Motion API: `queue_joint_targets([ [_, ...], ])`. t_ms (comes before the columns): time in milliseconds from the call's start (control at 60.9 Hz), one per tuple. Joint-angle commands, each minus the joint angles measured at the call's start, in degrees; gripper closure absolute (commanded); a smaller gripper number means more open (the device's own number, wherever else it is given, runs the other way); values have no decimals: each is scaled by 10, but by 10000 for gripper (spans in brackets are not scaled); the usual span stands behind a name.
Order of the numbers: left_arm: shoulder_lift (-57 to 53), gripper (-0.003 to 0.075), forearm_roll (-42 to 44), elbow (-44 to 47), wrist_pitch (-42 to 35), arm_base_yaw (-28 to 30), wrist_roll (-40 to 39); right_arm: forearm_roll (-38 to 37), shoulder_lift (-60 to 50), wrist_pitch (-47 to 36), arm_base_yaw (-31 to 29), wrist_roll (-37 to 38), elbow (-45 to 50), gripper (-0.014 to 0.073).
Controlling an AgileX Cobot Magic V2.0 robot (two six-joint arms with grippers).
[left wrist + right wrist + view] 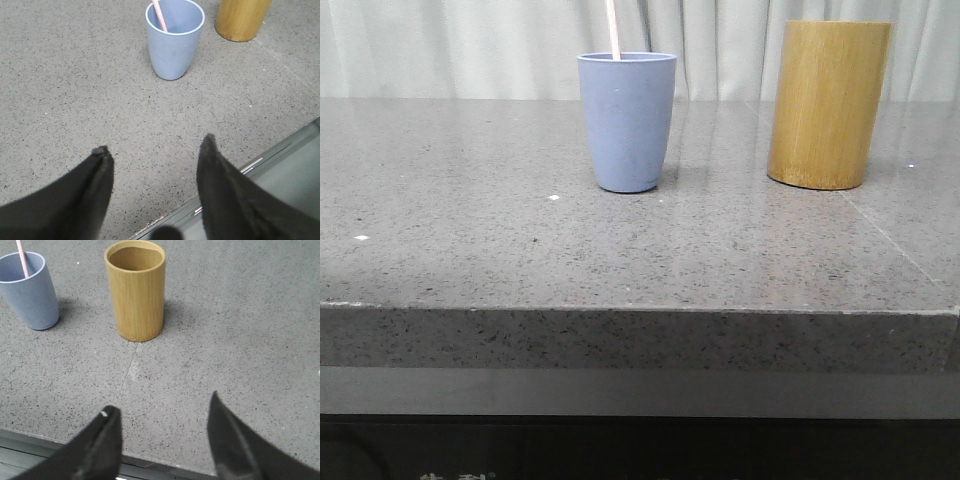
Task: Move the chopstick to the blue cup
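The blue cup (626,122) stands upright on the grey stone table, at the middle of the front view. A pale pink chopstick (612,30) stands inside it and leans against its rim; it also shows in the left wrist view (159,15) and the right wrist view (22,259). The cup shows in the left wrist view (173,49) and the right wrist view (31,296). My left gripper (155,146) is open and empty, near the table's front edge, well short of the cup. My right gripper (162,407) is open and empty, near the front edge.
A taller tan bamboo holder (827,104) stands right of the cup, seemingly empty in the right wrist view (136,289). The table's front edge (640,310) runs across below. A seam (127,372) crosses the tabletop. White curtains hang behind.
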Motion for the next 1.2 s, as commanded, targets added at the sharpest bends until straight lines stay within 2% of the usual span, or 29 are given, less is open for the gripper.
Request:
queue_joint_targets([
  [0,-3,483,-2,-16,-44,-4,-3,0,-1,-38,-4,-7,-12,358],
  [115,-3,643,-2,-16,-44,-4,-3,0,-1,-36,-4,-7,-12,561],
  [197,-3,735,-2,-16,-44,-4,-3,0,-1,-32,-4,-7,-12,665],
  [805,-9,739,-1,-3,-57,-3,-3,0,-1,-21,-4,-6,-12,661],
  [903,-48,739,34,38,-128,17,0,0,-1,-21,-4,-6,-12,661],
  [1183,-258,739,38,251,-309,157,0,0,-1,-21,-4,-6,-12,661],
])
